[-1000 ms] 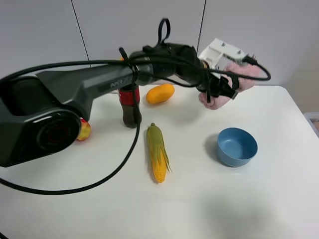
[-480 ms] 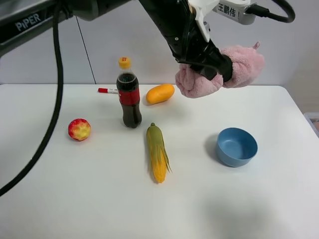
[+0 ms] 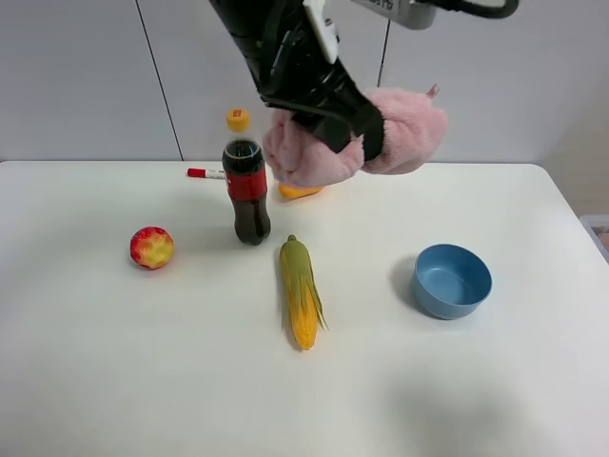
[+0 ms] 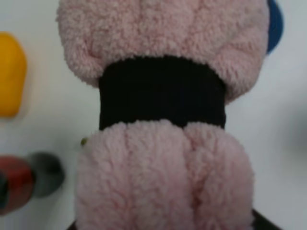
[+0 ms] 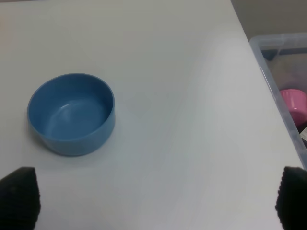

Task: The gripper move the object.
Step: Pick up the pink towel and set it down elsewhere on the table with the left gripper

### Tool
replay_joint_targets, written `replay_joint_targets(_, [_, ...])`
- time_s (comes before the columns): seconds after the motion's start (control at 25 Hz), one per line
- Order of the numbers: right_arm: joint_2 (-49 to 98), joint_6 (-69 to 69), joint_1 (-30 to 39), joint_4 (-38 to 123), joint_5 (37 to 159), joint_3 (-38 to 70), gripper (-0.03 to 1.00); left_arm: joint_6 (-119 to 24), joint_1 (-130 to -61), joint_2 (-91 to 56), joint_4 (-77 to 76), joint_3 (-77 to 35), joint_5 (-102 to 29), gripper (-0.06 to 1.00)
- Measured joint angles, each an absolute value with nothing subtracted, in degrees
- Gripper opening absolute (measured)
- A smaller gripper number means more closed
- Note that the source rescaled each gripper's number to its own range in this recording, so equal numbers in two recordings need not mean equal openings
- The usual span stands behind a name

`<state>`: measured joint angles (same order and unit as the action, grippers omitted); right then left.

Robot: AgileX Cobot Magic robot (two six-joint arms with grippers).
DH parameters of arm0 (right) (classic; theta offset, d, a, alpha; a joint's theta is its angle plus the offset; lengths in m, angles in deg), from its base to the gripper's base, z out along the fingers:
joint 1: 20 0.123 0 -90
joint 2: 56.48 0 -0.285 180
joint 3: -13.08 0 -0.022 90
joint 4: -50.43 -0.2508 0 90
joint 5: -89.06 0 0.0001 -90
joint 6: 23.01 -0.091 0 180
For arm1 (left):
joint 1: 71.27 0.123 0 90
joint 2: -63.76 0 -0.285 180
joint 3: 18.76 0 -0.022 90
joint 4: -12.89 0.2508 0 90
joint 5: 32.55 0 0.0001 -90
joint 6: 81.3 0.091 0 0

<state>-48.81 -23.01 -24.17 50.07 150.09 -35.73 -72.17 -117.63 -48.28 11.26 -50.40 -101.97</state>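
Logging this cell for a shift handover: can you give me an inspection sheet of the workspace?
Surface: white table, no stains seen.
Job's things: pink plush toy, held above the table, partly hiding a mango in the high view.
Clutter: cola bottle upright, red marker, apple, corn, blue bowl empty.
Grippers: left gripper clamped on the toy; right gripper open, holding nothing.
Cables: black cable above the left arm.
Surroundings: clear plastic bin beside the table; pale wall.

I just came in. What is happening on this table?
The left gripper holds a pink plush toy in the air, jaws shut around its middle, near the cola bottle and the mango. The right gripper hangs open over the table by the blue bowl. The corn and apple lie on it.
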Motion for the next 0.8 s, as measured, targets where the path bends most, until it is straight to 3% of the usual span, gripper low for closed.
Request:
replay_joint_targets(0.28, [-48.81,-23.01,-24.17,50.07,150.09,-35.73,1.00,-72.37,-116.48,-34.15,13.76,-28.16,-95.63,0.00])
replay_joint_targets(0.8, [-48.81,-23.01,-24.17,50.07,150.09,-35.73,1.00,-73.86,-105.24,-15.24,11.54,18.58,-57.14,0.00])
